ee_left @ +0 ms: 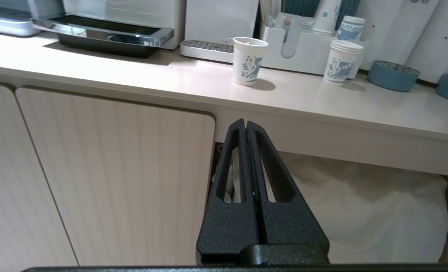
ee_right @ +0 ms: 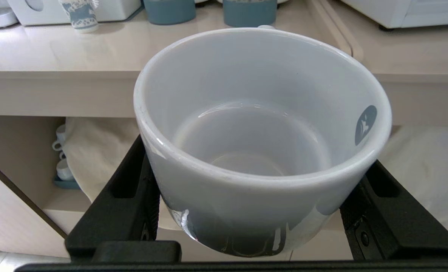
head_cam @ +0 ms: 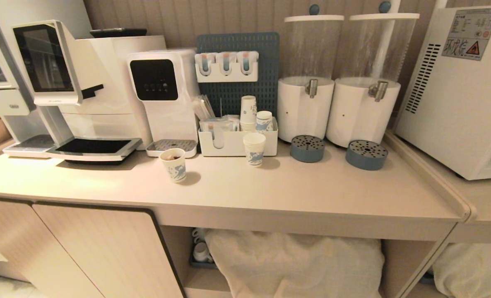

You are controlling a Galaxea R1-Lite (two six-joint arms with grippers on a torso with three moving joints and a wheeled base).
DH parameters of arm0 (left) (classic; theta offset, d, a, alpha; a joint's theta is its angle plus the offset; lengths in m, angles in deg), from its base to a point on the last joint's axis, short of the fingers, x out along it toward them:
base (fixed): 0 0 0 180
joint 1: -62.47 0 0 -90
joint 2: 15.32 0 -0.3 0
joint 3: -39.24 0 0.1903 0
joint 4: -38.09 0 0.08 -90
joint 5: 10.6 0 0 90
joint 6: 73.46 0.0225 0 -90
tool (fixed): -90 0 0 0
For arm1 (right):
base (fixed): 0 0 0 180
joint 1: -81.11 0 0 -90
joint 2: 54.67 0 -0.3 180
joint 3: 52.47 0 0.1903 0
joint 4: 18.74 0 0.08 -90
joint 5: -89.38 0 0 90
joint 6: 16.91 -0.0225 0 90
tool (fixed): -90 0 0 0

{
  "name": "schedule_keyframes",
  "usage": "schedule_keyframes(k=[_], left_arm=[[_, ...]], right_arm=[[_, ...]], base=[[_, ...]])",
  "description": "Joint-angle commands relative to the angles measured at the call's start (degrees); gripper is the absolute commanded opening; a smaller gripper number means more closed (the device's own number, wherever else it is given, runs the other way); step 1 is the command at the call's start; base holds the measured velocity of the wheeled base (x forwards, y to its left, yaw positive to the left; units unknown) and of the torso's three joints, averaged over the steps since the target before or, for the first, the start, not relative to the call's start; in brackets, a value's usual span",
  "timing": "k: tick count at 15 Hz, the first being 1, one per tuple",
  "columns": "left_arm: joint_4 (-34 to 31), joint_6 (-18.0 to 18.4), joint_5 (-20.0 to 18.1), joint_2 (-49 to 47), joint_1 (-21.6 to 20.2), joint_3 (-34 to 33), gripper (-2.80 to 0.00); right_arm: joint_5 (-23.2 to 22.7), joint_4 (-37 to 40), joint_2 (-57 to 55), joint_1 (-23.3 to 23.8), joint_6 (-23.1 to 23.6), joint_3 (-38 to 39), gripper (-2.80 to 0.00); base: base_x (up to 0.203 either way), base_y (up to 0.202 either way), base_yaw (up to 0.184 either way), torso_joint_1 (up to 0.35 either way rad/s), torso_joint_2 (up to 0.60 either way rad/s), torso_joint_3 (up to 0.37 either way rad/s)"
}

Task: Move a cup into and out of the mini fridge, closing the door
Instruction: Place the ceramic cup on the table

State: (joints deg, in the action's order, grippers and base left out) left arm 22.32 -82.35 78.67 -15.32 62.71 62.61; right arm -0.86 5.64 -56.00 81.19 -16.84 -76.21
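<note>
Honestly the cup (ee_right: 261,143) sits clamped in the right gripper (ee_right: 254,211) below the worktop (head_cam: 270,194) edge, left gripper (ee_left: 246,126) shut and empty, so lifting toward the fridge (head_cam: 456,95) at the right end could clip that edge.

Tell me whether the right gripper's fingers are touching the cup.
Touching. The right wrist view shows the fingers pressed against both sides of the cup, holding it.
</note>
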Motion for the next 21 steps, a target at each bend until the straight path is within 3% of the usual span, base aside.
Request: schedule_keyframes(k=[1,6,9,12,14,16,18,21], left_arm=[[0.05,-0.08,-0.06,0.26,-0.03,-2.29,-2.8],[0.05,-0.08,0.03,0.26,0.02,-2.29,-2.8],[0.05,-0.16,-0.06,0.26,0.02,-2.29,-2.8],[0.05,-0.16,-0.02,0.26,0.02,-2.29,-2.8],[0.05,-0.16,-0.06,0.26,0.02,-2.29,-2.8],[0.05,-0.16,0.03,0.26,0.02,-2.29,-2.8],[0.05,-0.16,-0.06,0.26,0.02,-2.29,-2.8],[0.05,-0.1,-0.06,0.26,0.01,-2.29,-2.8]], right_arm=[[-0.03,0.04,-0.76,0.01,0.01,0.03,-2.8],[0.58,0.45,0.53,0.05,-0.75,-3.04,-2.8],[-1.09,10.25,-1.11,0.05,-1.46,-19.65,-2.8],[-5.01,16.15,-11.14,-0.45,-2.79,-33.23,-2.8],[-6.94,18.61,-19.14,-3.84,-4.44,-40.18,-2.8],[-7.73,21.1,-27.8,-12.38,-7.67,-47.78,-2.8],[-8.08,21.79,-35.47,-17.59,-9.73,-52.48,-2.8],[-8.8,20.19,-47.37,-18.52,-10.53,-57.23,-2.8]], base=[[0.0,0.0,0.0,0.0,0.0,0.0],[0.0,0.0,0.0,0.0,0.0,0.0],[0.0,0.0,0.0,0.0,0.0,0.0],[0.0,0.0,0.0,0.0,0.0,0.0],[0.0,0.0,0.0,0.0,0.0,0.0],[0.0,0.0,0.0,0.0,0.0,0.0],[0.0,0.0,0.0,0.0,0.0,0.0],[0.0,0.0,0.0,0.0,0.0,0.0]])
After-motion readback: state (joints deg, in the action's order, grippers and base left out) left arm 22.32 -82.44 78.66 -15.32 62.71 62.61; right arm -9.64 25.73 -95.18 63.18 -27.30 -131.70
